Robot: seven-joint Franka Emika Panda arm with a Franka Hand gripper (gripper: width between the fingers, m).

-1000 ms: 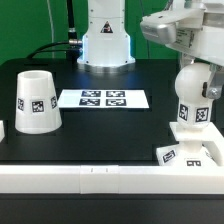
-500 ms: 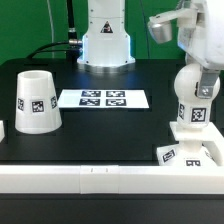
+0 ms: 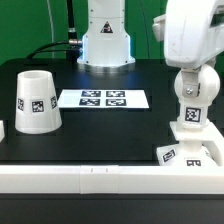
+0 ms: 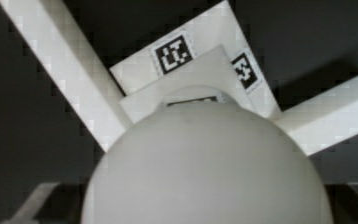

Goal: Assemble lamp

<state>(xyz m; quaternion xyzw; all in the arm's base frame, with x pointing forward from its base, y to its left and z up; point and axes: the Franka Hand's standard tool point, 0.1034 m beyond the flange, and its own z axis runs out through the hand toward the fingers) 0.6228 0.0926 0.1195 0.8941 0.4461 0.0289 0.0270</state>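
Lamp bulb, smooth white plastic, ball-headed and tagged with a black-and-white square, stands upright on its low square base at the exterior view's right of the black tabletop, directly under the arm; its fingers are hidden, so their grip cannot be told.

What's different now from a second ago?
The arm's wrist has twisted about its upright axis above the bulb, whose tag seems to have rotated slightly. Whether it grips is unclear. The shade, base and marker board stayed put.
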